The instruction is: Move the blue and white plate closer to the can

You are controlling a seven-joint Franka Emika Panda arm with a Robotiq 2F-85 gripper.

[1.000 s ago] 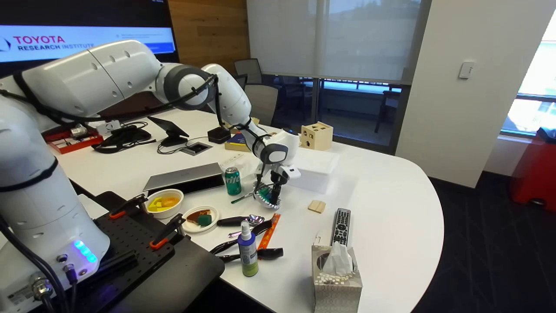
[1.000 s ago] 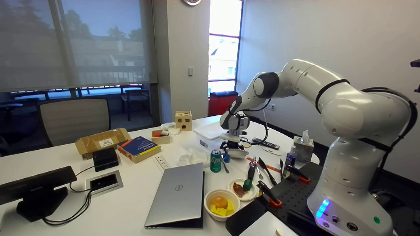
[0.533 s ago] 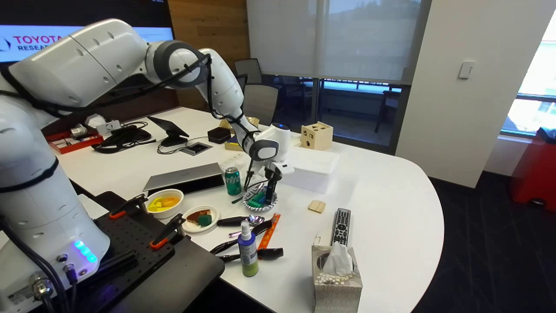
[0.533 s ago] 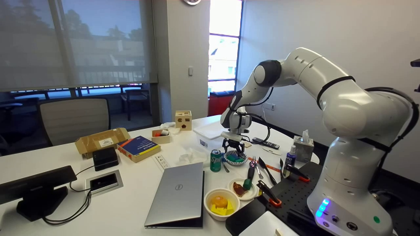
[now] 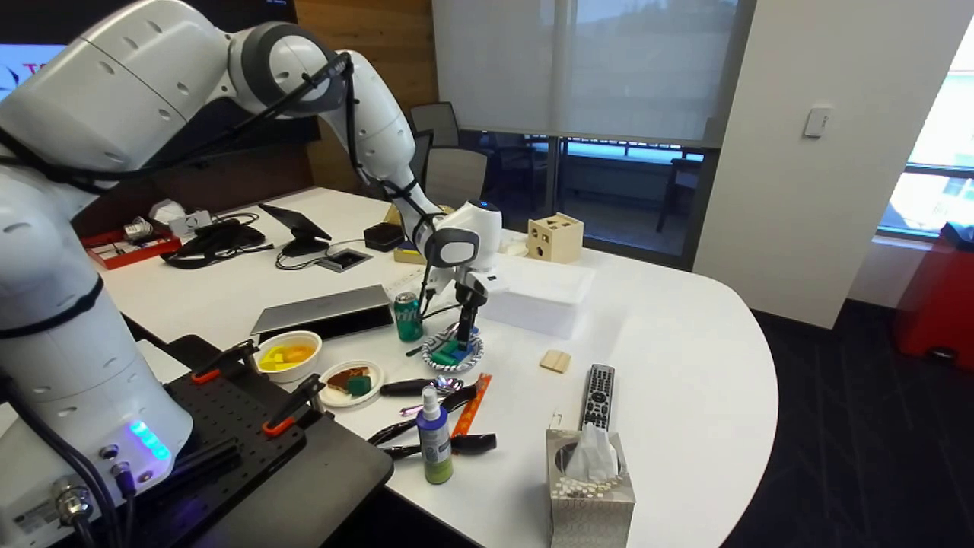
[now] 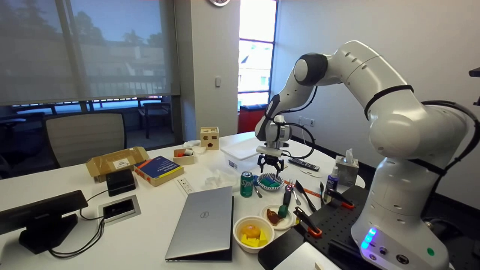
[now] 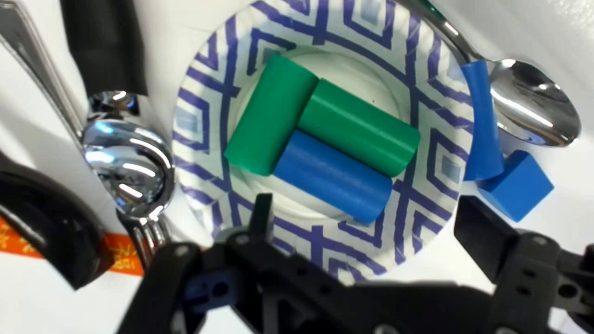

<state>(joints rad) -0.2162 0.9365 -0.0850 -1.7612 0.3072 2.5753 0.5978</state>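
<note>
The blue and white plate (image 5: pixel 453 368) lies flat on the table beside the can, with a small gap between them. It also shows in an exterior view (image 6: pixel 270 188) and fills the middle of the wrist view (image 7: pixel 199 116). Two green blocks (image 7: pixel 359 126) and a blue block (image 7: pixel 334 176) lie in it. The green can (image 5: pixel 409 318) stands upright and also shows in an exterior view (image 6: pixel 246 184); it is out of the wrist view. My gripper (image 6: pixel 269 174) is open and empty, just above the plate. Its fingers are spread apart in the wrist view (image 7: pixel 366 204).
A spoon (image 7: pixel 533 102) and blue blocks (image 7: pixel 517 185) lie beside the plate. A laptop (image 6: pixel 204 225) is near the can. A clear bin (image 5: pixel 533 301) stands behind the plate. Utensils (image 5: pixel 422 387), a food plate (image 5: pixel 332 397) and a bowl (image 5: pixel 266 371) lie toward the robot base.
A second ago the plate was tilted at my open gripper. It then came down flat near the can. The gripper has stayed open and risen above the plate.
</note>
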